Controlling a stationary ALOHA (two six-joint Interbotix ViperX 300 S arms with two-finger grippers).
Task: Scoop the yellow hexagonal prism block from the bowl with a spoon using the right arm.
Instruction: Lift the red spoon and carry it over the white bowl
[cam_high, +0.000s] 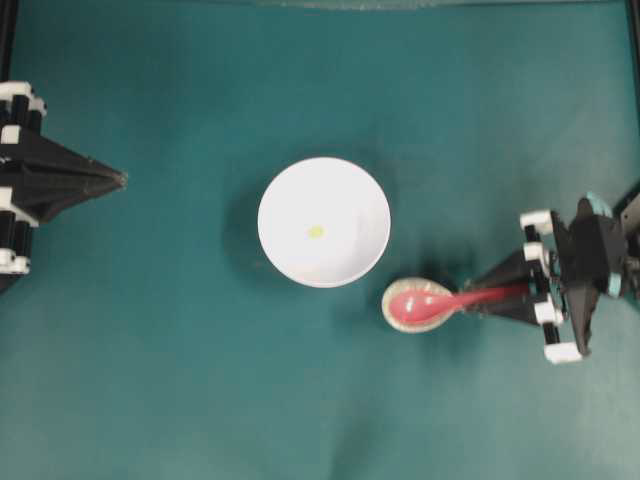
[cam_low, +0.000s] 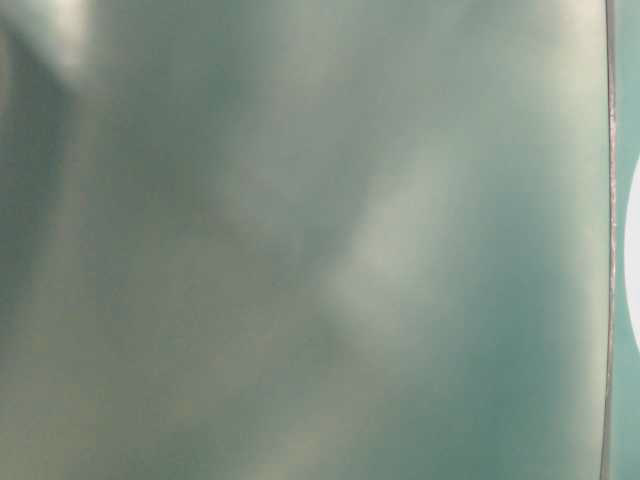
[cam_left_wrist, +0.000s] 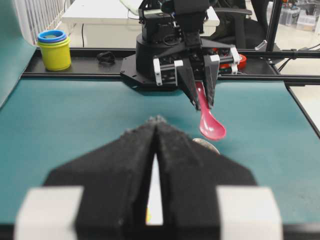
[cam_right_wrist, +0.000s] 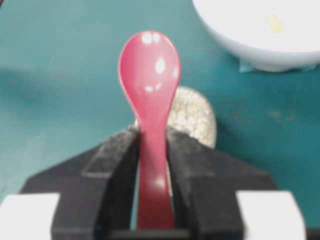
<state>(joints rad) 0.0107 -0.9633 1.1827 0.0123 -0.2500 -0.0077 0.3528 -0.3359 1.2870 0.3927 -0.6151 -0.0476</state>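
On your far left, the left gripper (cam_high: 118, 179) sits pinched to a point with nothing in it, well apart from the bowl (cam_high: 290, 200). The bowl stands mid-table with the yellow block (cam_high: 316, 232) lying near its centre. Just right of and below the bowl, the spoon (cam_high: 425, 304) hangs above a speckled dish (cam_right_wrist: 197, 120). At your right, the right gripper (cam_high: 522, 293) has its fingers clamped on the spoon's handle.

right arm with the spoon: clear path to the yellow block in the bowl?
Probably yes. The right gripper holds the spoon lifted over the small speckled dish, beside the white bowl. The yellow block lies exposed in the bowl, nothing between them; the left gripper sits far off.
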